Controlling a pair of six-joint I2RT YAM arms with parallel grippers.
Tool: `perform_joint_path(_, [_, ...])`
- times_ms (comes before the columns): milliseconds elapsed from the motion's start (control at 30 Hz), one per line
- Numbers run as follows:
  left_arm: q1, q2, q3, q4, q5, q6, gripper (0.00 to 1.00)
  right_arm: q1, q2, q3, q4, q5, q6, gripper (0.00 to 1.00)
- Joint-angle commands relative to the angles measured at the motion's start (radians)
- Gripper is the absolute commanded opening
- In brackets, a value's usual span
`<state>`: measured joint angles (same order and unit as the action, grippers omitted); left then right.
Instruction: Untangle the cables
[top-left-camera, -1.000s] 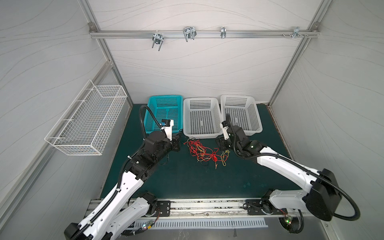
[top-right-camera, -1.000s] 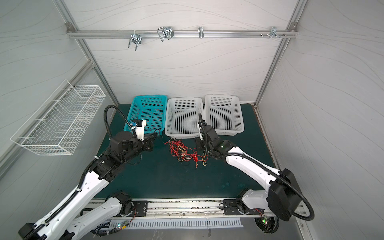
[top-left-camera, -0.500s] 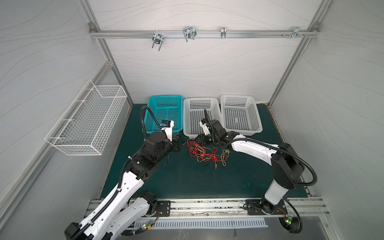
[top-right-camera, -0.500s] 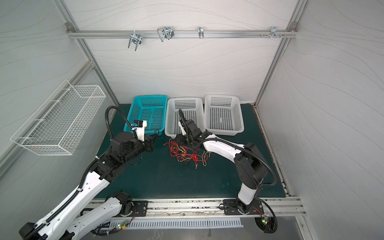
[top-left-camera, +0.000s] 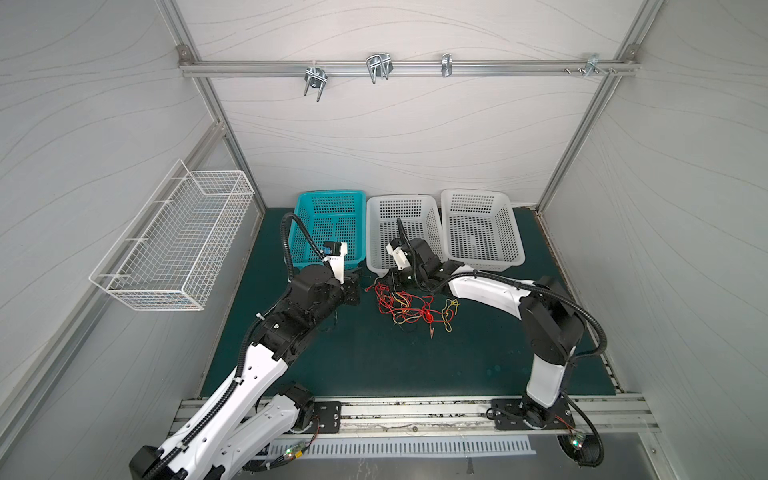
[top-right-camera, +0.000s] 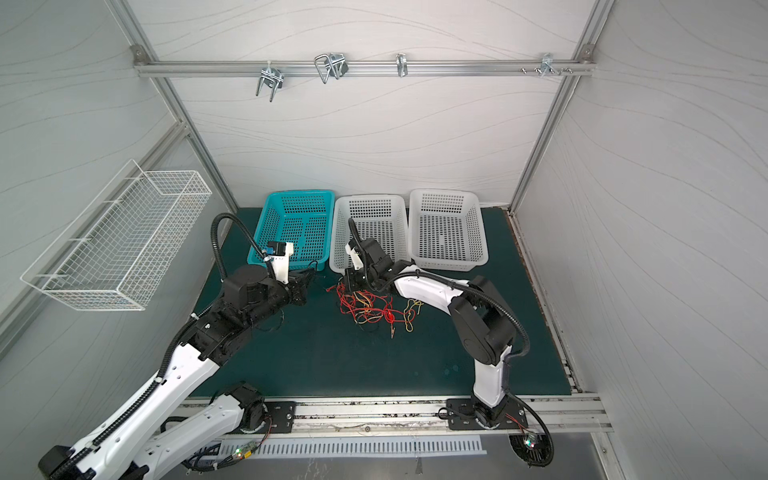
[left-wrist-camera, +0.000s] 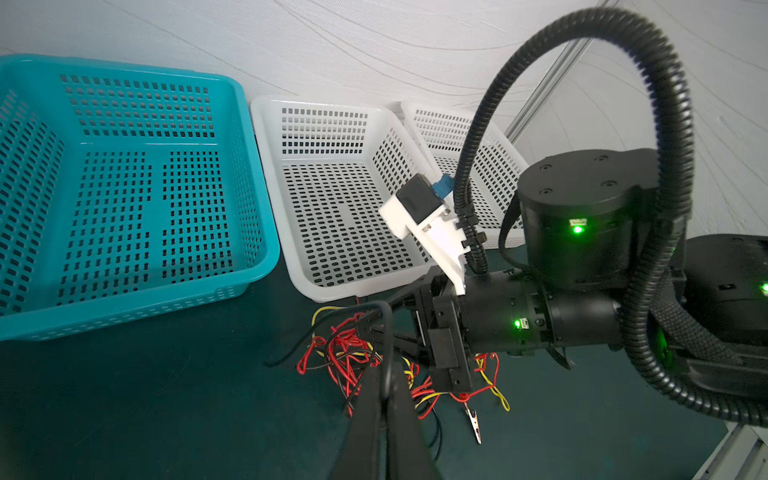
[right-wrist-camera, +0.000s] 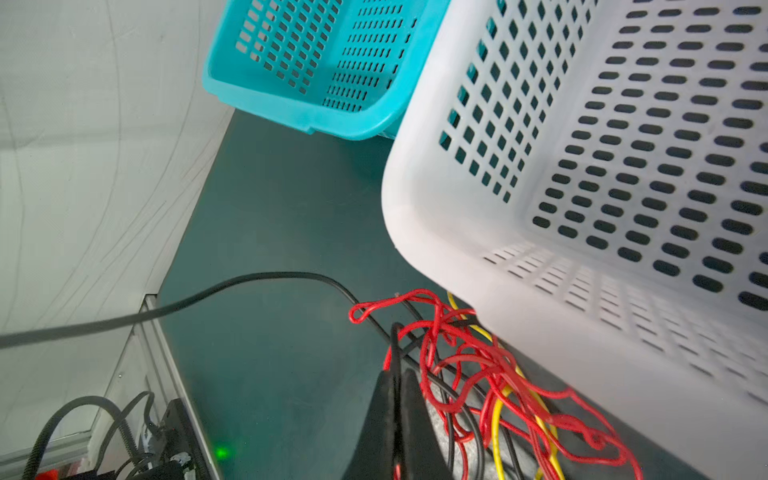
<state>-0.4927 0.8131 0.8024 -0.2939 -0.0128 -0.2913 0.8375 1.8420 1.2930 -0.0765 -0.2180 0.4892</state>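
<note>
Both closed: left gripper (left-wrist-camera: 386, 399) is pinched on a thin black cable (left-wrist-camera: 384, 316), and right gripper (right-wrist-camera: 397, 395) also has a black cable running in between its fingers. The tangle of thin red, yellow and black cables (top-left-camera: 409, 305) lies on the dark green mat (top-left-camera: 374, 365), just before the middle white perforated plastic basket (top-left-camera: 402, 199). Its long axis runs left-right along the basket fronts. A small alligator clip (top-left-camera: 432, 331) sits at its near edge.
</note>
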Motion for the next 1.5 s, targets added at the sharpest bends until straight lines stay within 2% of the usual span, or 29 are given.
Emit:
perform_joint_path(0, [0.001, -0.004, -0.001, 0.033, -0.024, -0.005, 0.00, 0.011, -0.062, -0.017, 0.024, -0.004, -0.064, 0.00])
perform_joint_path(167, [0.000, 0.027, 0.006, 0.009, -0.078, -0.002, 0.00, 0.012, -0.211, -0.066, 0.023, -0.025, -0.173, 0.00])
perform_joint_path(300, [0.001, 0.054, 0.005, -0.001, -0.114, -0.003, 0.31, 0.013, -0.338, -0.097, 0.021, -0.035, -0.238, 0.00])
perform_joint_path(400, [0.000, 0.069, -0.001, 0.007, -0.118, -0.001, 0.43, 0.013, -0.418, -0.113, 0.033, -0.050, -0.273, 0.00])
perform_joint_path(767, [0.001, 0.092, -0.012, 0.031, -0.105, 0.013, 0.63, 0.012, -0.536, -0.096, 0.127, -0.065, -0.313, 0.00])
perform_joint_path(933, [0.001, 0.072, -0.030, 0.074, -0.025, 0.031, 0.67, 0.012, -0.555, -0.056, 0.120, 0.044, -0.352, 0.00])
perform_joint_path(1100, [0.001, 0.063, -0.046, 0.116, 0.021, 0.042, 0.68, 0.012, -0.578, -0.016, 0.118, 0.089, -0.390, 0.00])
perform_joint_path(1467, [-0.008, 0.134, -0.048, 0.174, 0.040, 0.026, 0.67, 0.012, -0.635, 0.077, 0.146, 0.011, -0.417, 0.00])
